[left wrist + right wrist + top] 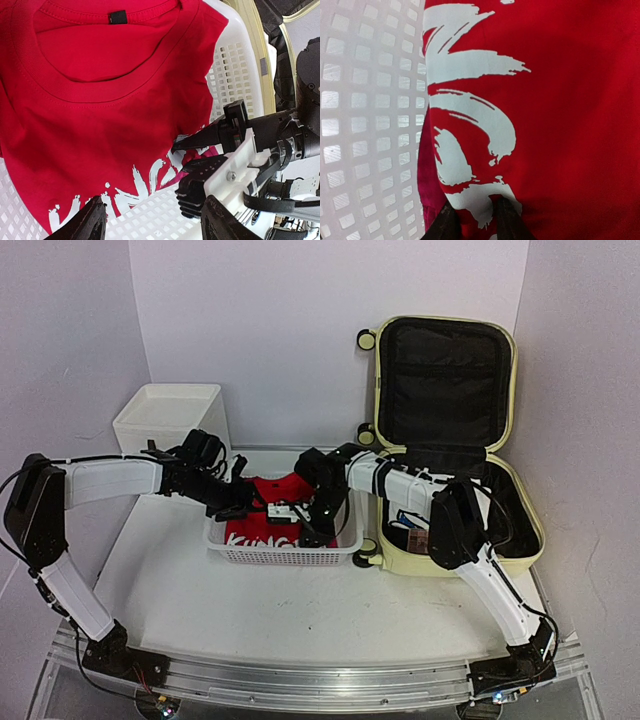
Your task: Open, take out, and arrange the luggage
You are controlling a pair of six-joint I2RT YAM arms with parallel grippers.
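The pale yellow luggage (400, 558) lies open at the right, its black-lined lid (445, 380) standing upright. A red T-shirt with white print (262, 530) lies in the white perforated basket (280, 556) beside it. My right gripper (318, 530) is closing on a fold of the shirt's printed edge (470, 150); it also shows in the left wrist view (182, 162) at that edge. My left gripper (157, 222) is partly open and empty, low over the basket floor (150, 210) at the shirt's hem (100, 150). In the top view it (243, 505) is at the basket's left end.
A white plastic drawer box (170, 415) stands at the back left. Small items (415, 532) lie in the luggage's lower half, partly hidden by my right arm. The two grippers are close together inside the basket. Walls enclose the table on three sides.
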